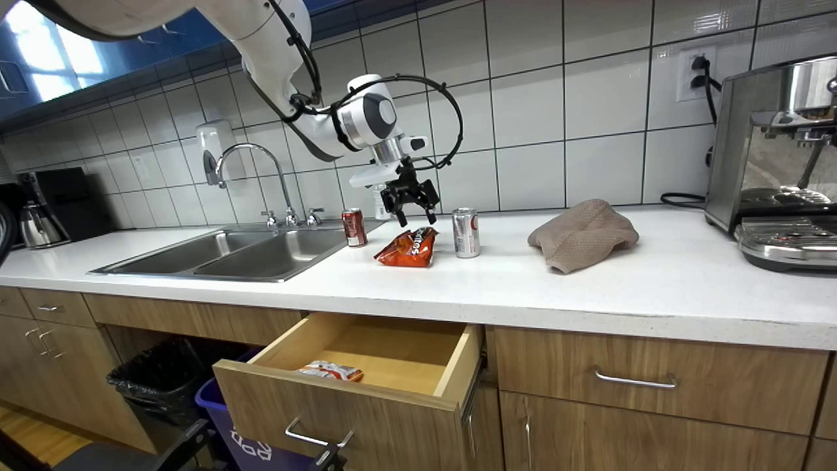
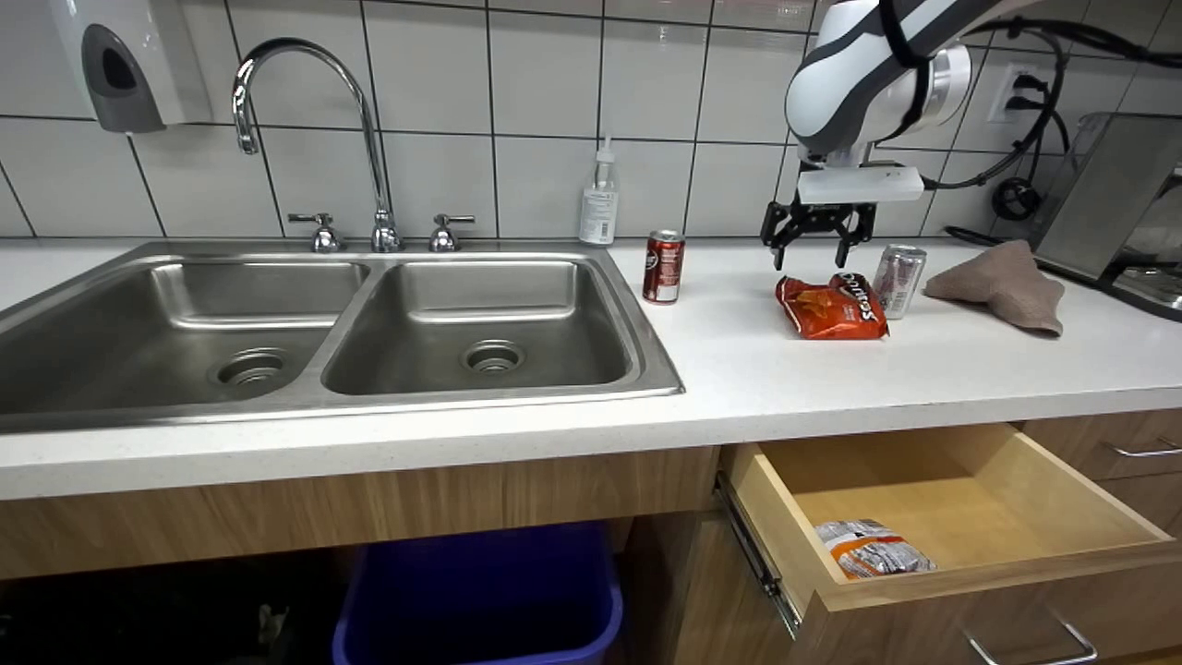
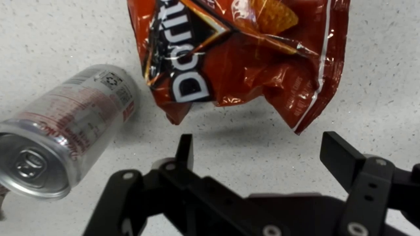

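My gripper (image 1: 417,221) is open and empty. It hangs above the white counter, close over a red Doritos bag (image 1: 407,248), and does not appear to touch it. In an exterior view the open fingers (image 2: 810,265) are over the bag (image 2: 834,309). In the wrist view the bag (image 3: 242,62) lies just beyond the two fingertips (image 3: 258,141), its top part cut off by the frame. A silver can (image 1: 466,233) stands upright beside the bag; it also shows at the left of the wrist view (image 3: 78,114). A red can (image 2: 663,266) stands on the sink side.
A pulled-out drawer (image 1: 346,415) below the counter holds a silver and orange packet (image 1: 332,371). A double sink (image 2: 517,397) with a faucet (image 2: 377,166), a brown cloth (image 1: 585,235), a coffee machine (image 1: 785,163), a clear bottle (image 2: 599,203) and a blue bin (image 2: 480,591) are around.
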Tool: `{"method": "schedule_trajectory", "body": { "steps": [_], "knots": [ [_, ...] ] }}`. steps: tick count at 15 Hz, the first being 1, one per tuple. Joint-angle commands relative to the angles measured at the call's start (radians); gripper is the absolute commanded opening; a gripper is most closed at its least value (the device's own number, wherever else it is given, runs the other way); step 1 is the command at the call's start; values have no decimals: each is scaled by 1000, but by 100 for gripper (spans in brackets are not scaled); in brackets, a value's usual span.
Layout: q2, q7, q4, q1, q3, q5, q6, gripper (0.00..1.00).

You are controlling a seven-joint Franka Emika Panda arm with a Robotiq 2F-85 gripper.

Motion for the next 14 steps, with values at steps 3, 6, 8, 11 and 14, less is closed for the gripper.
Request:
{"method": "schedule_trajectory", "body": {
  "steps": [3,6,8,11,14],
  "knots": [
    [2,12,3,-7,7,7,-7,100],
    [14,7,8,-10,10,10,-11,100],
    [23,6,10,-11,10,11,-12,100],
    [23,5,4,-10,10,11,-13,100],
    [20,5,-2,-8,9,9,-10,100]
  ]
}}
